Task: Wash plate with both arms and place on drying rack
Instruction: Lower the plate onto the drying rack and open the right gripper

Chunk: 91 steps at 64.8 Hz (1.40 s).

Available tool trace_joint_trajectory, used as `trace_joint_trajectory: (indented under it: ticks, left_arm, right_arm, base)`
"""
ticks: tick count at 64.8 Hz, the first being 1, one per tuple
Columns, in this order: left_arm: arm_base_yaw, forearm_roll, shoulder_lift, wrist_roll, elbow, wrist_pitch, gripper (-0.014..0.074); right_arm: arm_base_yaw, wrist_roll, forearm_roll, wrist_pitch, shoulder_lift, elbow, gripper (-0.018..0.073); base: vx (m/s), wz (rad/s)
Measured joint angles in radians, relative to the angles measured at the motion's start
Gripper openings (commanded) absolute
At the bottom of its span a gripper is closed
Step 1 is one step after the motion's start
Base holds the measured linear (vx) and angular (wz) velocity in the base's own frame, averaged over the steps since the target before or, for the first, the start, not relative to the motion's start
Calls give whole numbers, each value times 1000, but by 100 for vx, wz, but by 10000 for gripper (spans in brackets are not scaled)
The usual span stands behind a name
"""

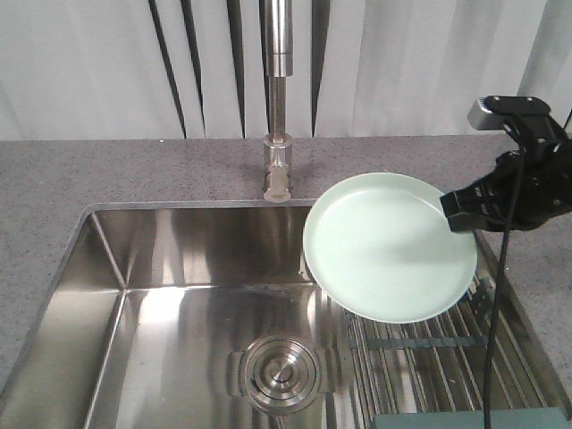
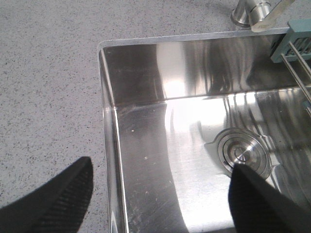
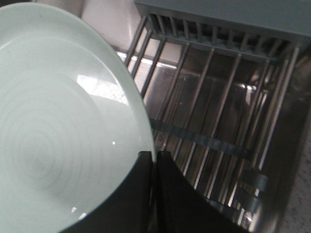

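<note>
Right gripper [image 3: 154, 165] jaws pinch the plate [image 3: 58, 121] by its rim above the drying rack [image 3: 218, 107]; left gripper [image 2: 160, 194] jaws gape wide over the sink [image 2: 194, 68].

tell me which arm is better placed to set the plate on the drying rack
Right. The right gripper is shut on the plate, partly over the drying rack; the left gripper is open, empty, over the sink rim.

Right claw [image 3: 154, 167] pinching plate [image 3: 58, 121] rim, drying rack [image 3: 218, 121] beneath
</note>
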Motion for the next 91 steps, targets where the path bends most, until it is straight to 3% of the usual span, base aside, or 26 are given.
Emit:
trace_joint_trajectory:
  ticks: [13,31,57,66,84,91]
  left_arm:
    - [0,0,0,0,0,0,533]
    - [0,0,0,0,0,0,533]
    - [0,0,0,0,0,0,533]
    - [0,0,0,0,0,0,533]
    - [0,0,0,0,0,0,533]
    - [0,0,0,0,0,0,533]
  right_arm:
    - [-44,27,-118,-8,-41,67,-1]
    - [-47,129,-330,-16,-21,75,-1]
    - [-47,134,-367,-83,136,75,14]
    - [-47,136,-366,-102,174,75,74]
    - [-47,152,-362,-126,194,75,338]
    - [-47,181,-362,-127,187,75,394]
  base:
    - [0,0]
    - [0,0]
    - [0,0]
    - [0,0]
    - [0,0]
    - [0,0]
